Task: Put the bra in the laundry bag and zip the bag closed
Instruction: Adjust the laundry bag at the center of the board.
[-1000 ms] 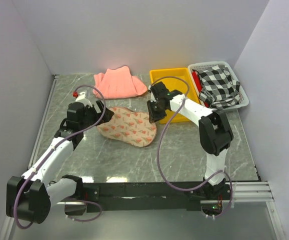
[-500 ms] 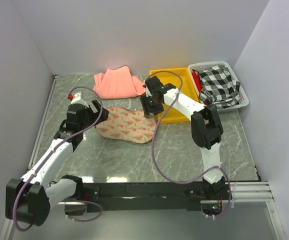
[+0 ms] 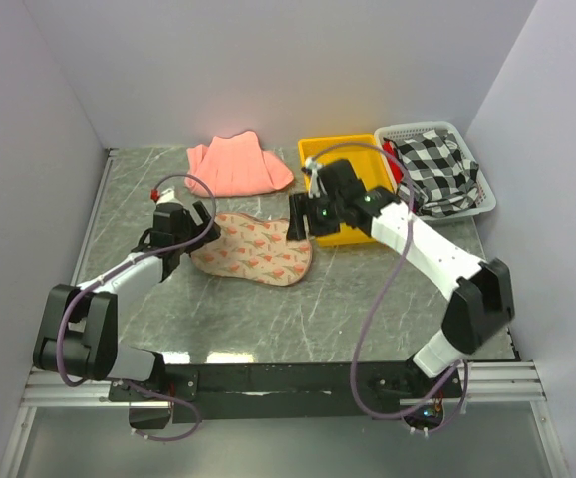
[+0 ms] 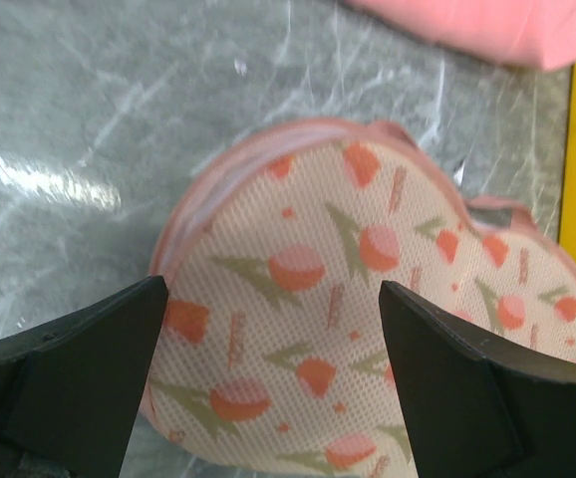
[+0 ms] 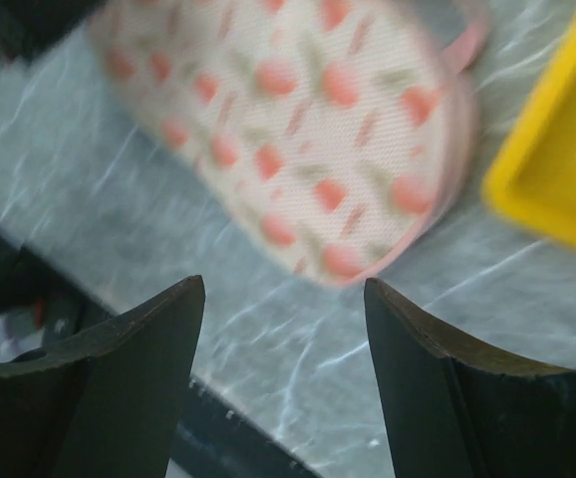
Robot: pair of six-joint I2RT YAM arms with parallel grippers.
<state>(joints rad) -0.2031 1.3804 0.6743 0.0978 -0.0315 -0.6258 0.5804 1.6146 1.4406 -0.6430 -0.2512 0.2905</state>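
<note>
The laundry bag (image 3: 258, 249) lies flat on the marble table, beige mesh with red-orange prints and pink edging. The bra is out of view in every frame. My left gripper (image 3: 200, 227) hovers at the bag's left end and is open. In the left wrist view the bag (image 4: 368, 329) fills the gap under that gripper (image 4: 272, 286), whose jaws touch nothing. My right gripper (image 3: 301, 217) stands open just off the bag's right end. In the right wrist view this gripper (image 5: 283, 286) is over bare table, with the bag (image 5: 298, 110) beyond its tips.
A folded salmon-pink cloth (image 3: 236, 166) lies behind the bag. A yellow bin (image 3: 360, 149) stands to the bag's right, close behind my right gripper. A white basket (image 3: 484, 194) holding a black-and-white checked cloth (image 3: 432, 169) sits at the back right.
My right gripper has opened and drawn back off the bag's right end, and its arm has swung out to the right. My left arm has dropped lower, its gripper still open at the bag's left end.
</note>
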